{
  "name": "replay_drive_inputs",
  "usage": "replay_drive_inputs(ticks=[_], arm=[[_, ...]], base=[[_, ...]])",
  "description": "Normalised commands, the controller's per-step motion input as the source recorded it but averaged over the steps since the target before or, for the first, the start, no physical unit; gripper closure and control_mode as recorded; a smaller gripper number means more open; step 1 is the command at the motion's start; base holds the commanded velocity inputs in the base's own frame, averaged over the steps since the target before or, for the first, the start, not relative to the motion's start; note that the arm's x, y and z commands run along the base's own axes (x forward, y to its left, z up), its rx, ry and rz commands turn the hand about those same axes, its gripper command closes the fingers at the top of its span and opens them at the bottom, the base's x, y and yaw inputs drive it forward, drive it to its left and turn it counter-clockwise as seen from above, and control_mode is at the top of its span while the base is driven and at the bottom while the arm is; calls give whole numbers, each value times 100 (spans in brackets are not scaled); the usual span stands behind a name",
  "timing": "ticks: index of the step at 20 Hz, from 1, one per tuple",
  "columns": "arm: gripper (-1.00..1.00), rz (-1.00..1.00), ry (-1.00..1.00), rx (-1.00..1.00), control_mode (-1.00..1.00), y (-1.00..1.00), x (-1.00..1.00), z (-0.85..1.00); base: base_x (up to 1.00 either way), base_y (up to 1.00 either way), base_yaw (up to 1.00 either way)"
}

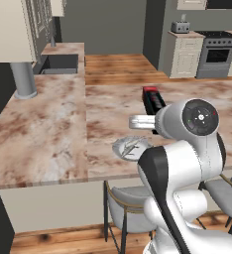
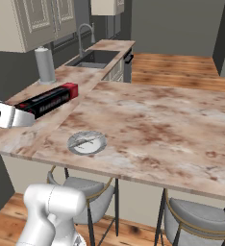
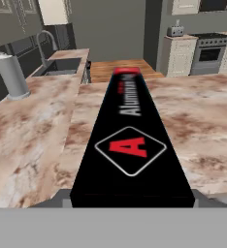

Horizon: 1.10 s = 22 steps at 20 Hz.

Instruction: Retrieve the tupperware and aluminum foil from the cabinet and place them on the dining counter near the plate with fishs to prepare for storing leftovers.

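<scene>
Finding: the aluminum foil [image 3: 132, 145] is held in the gripper [image 3: 130, 202]. In the hand view the box runs from the bottom edge, where the fingers sit, straight out toward 12 o'clock, red end farthest away. The fingers themselves show in part on either side of the near end of the box; judged from that, they stand fairly wide and clamp the box across its narrow width, at the end opposite the red one.

Position: in the right base view the box lies roughly level above the bench [image 2: 148, 120], long axis extending from the hand toward 2 o'clock. Whether its underside touches the stone or hangs just above it cannot be told.

Governing relation: the plate with fishs [image 2: 87, 142] sits near the bench's front edge, between 5 and 6 o'clock from the box's red end in the right base view, near but apart. The box's long axis passes beside the plate, not over it.

Assessment: the placement appears to need only lowering and release, keeping the box clear of the plate rim.
</scene>
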Motion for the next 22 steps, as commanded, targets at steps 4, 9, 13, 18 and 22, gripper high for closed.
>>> replay_drive_inputs(ticks=[4,9,13,18,22], arm=[[100,26,8,0,-100,60,27,-69],[100,15,0,0,-100,64,55,-70],[100,0,0,0,-100,23,59,-53],[100,0,2,0,-100,15,63,-51],[100,0,13,0,-100,28,40,-28]], base=[[0,0,0],[0,0,0],[0,0,0],[0,0,0],[0,0,0]])
